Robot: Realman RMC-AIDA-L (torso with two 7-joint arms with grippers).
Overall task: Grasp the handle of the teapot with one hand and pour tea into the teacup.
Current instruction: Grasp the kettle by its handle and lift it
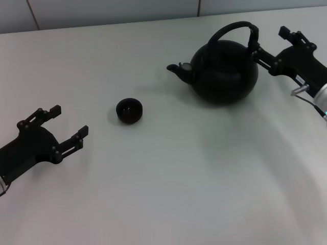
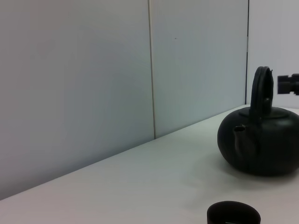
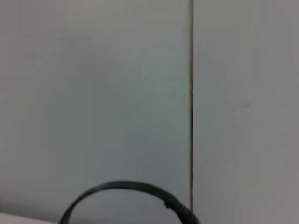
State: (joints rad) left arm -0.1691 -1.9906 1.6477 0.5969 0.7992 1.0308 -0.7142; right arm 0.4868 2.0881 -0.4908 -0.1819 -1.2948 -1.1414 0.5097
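The matte-black teapot (image 1: pixel 225 71) stands at the back right of the white table, its spout (image 1: pixel 179 69) pointing left and the handle (image 1: pixel 232 28) arching over its top. The small dark teacup (image 1: pixel 129 110) sits left of it, nearer the middle. My right gripper (image 1: pixel 268 43) is open just right of the handle's right end, one finger close to it, with nothing between the fingers. My left gripper (image 1: pixel 69 121) rests open at the front left, apart from the cup. The left wrist view shows the teapot (image 2: pixel 261 144) and the cup's rim (image 2: pixel 232 214). The right wrist view shows the handle's arch (image 3: pixel 126 186).
A pale panelled wall (image 1: pixel 102 13) runs behind the white table (image 1: pixel 179 194). One finger of the right gripper (image 2: pixel 288 84) shows beside the handle (image 2: pixel 261 88) in the left wrist view.
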